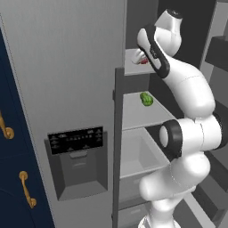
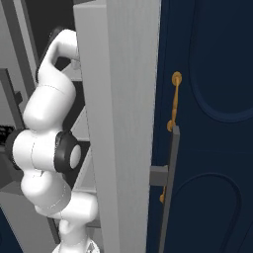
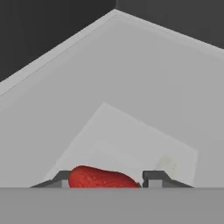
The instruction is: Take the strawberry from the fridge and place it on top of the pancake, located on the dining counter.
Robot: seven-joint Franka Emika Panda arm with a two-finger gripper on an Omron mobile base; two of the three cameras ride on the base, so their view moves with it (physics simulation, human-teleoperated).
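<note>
The arm is reached into the open fridge [image 1: 67, 67], its hand set at an upper shelf [image 1: 131, 62]. In the hand view the strawberry [image 3: 101, 178] is seen lying on that pale shelf between the two fingertips [image 3: 155, 178] of the gripper [image 3: 105, 180], which are narrowed to either side of it (whether both are pressed against the fruit cannot be told). On the shelf below, a green rounded item [image 1: 146, 99] is seen. Navy cabinets [image 2: 207, 123] with gold handles are seen beside the fridge.
</note>
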